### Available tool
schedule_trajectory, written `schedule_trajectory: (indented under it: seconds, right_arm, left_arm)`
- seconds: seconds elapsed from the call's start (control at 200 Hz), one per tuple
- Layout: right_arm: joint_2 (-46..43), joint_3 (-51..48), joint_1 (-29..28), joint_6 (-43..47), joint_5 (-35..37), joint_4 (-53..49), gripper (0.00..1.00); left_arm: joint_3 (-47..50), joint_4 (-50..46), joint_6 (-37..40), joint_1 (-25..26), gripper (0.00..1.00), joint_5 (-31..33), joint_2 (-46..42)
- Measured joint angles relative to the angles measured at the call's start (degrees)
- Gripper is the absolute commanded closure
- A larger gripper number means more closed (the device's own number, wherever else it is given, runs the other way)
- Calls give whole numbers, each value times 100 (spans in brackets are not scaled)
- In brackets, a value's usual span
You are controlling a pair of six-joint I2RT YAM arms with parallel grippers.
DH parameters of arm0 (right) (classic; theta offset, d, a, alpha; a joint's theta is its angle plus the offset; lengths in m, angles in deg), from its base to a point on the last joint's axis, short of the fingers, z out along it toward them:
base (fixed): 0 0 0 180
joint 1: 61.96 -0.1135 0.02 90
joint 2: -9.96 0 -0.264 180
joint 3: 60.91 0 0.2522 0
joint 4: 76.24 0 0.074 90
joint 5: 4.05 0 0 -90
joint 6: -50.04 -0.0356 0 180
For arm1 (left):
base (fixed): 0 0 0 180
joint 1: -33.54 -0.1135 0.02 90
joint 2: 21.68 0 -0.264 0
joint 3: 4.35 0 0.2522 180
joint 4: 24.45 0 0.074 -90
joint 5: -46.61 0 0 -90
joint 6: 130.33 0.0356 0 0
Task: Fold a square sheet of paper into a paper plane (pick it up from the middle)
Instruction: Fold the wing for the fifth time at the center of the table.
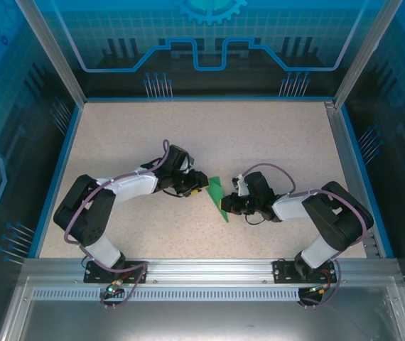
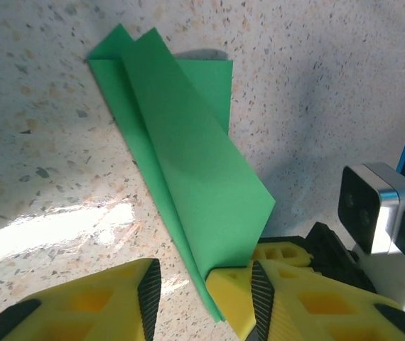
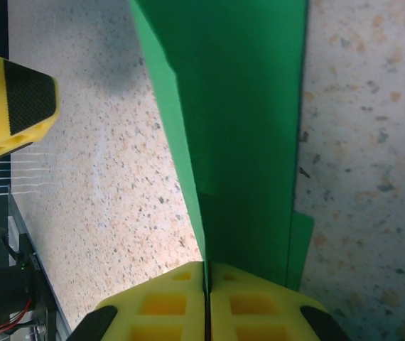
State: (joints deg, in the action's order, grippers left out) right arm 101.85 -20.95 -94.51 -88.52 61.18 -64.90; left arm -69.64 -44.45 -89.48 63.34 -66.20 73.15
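Note:
The green sheet of paper (image 1: 218, 195) is folded into a long narrow shape and sits between my two grippers at the table's middle. In the left wrist view the paper (image 2: 188, 156) rests on the table with one layered flap raised. My left gripper (image 2: 204, 273) is open. Its jaws stand on either side of the paper's near end, not pinching it. In the right wrist view my right gripper (image 3: 206, 266) is shut on the paper (image 3: 245, 128), with the sheet's edge clamped in the seam between its yellow fingers. Seen from above, the left gripper (image 1: 204, 186) and right gripper (image 1: 227, 204) almost meet.
The speckled tabletop (image 1: 209, 135) is bounded by a blue rim and clear enclosure walls. One of the left gripper's yellow fingers (image 3: 11, 106) is close beside the paper. The right wrist camera housing (image 2: 373, 209) is close on the right.

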Motion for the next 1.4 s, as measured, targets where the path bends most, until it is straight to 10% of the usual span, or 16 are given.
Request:
schedule_trajectory:
  seconds: [1.401]
  right_arm:
    - [645, 15, 673, -933, -1228, 595, 89]
  left_arm:
    - [-280, 1805, -437, 339, 60, -848, 1036]
